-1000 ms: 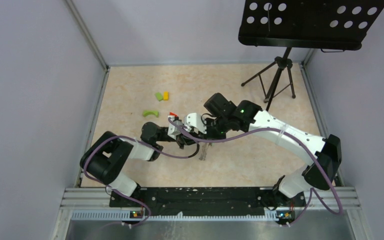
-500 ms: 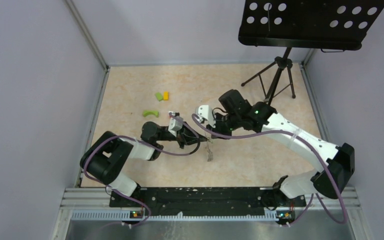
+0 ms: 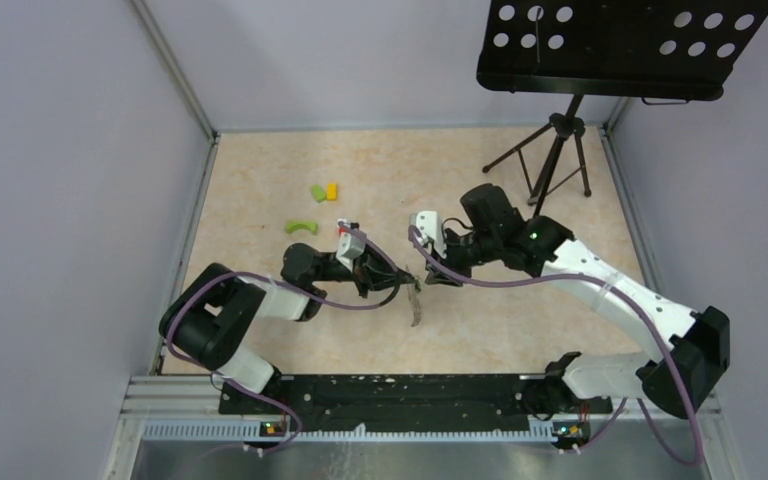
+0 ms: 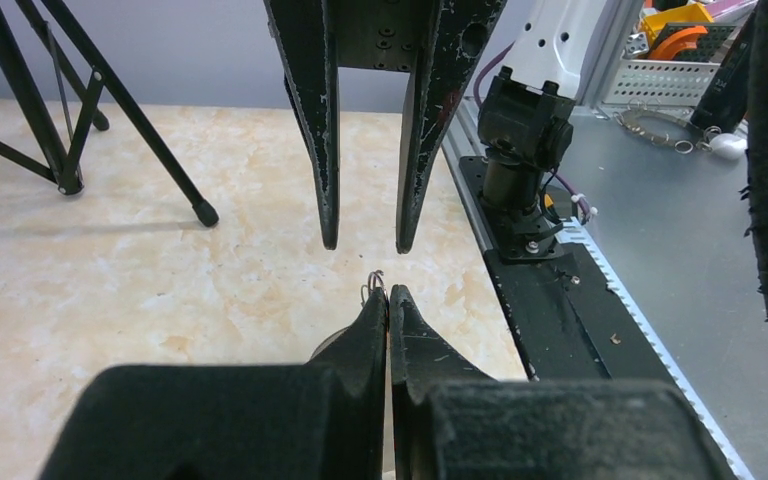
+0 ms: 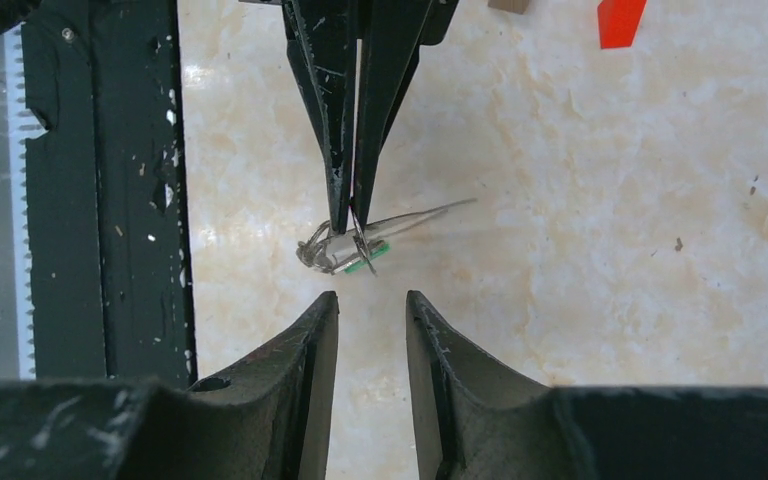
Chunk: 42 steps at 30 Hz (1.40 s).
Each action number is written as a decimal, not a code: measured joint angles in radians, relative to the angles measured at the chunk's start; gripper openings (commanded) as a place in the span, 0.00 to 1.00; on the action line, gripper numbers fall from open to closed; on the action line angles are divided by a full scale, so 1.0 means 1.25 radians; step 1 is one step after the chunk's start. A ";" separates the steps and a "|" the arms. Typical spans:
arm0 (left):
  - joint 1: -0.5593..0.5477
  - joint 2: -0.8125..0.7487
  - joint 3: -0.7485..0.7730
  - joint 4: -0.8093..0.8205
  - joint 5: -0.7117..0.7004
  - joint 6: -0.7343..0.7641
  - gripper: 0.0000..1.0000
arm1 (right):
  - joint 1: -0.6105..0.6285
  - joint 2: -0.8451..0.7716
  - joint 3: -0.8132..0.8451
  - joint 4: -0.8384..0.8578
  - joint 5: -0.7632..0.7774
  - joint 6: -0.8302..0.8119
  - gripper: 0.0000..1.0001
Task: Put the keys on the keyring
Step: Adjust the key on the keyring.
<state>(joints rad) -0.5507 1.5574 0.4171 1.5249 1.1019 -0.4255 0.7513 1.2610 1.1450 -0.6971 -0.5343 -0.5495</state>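
My left gripper [image 3: 392,285] is shut on the thin wire keyring [image 5: 358,235], whose tip pokes out past its fingertips [image 4: 376,285]. Several silver keys [image 5: 322,250] hang from it just above the floor, one with a green tag [image 5: 365,264], one long key [image 5: 422,214] pointing right. In the top view the keys [image 3: 415,310] dangle below the left fingers. My right gripper [image 5: 370,300] is open and empty, a short way from the keys and facing the left gripper. It also shows in the top view [image 3: 432,277] and in the left wrist view [image 4: 364,235].
Green blocks [image 3: 301,227] [image 3: 317,192] and a yellow block [image 3: 332,189] lie on the far left of the floor. A black music stand tripod [image 3: 552,150] stands at the back right. The black base rail [image 3: 400,395] runs along the near edge. A red block [image 5: 620,20] lies beyond the left gripper.
My right gripper has drawn back to the right, away from the left gripper. The left gripper stays put, still shut, with the keys hanging below it.
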 measured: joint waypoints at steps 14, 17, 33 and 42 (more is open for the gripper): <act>0.000 -0.019 0.005 0.000 -0.002 -0.041 0.00 | -0.029 -0.094 -0.132 0.150 -0.087 -0.001 0.32; 0.000 -0.019 0.005 0.000 -0.003 -0.049 0.00 | -0.029 -0.092 -0.138 0.177 -0.103 0.000 0.32; 0.000 -0.019 0.006 0.000 -0.003 -0.071 0.00 | -0.029 -0.058 -0.178 0.260 -0.141 0.021 0.27; 0.000 -0.019 0.006 0.000 -0.003 -0.078 0.00 | -0.029 -0.041 -0.178 0.266 -0.147 0.024 0.19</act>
<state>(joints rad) -0.5507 1.5333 0.4248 1.5249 1.0977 -0.5224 0.7151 1.2098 0.9230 -0.3641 -0.7177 -0.5190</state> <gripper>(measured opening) 0.004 0.214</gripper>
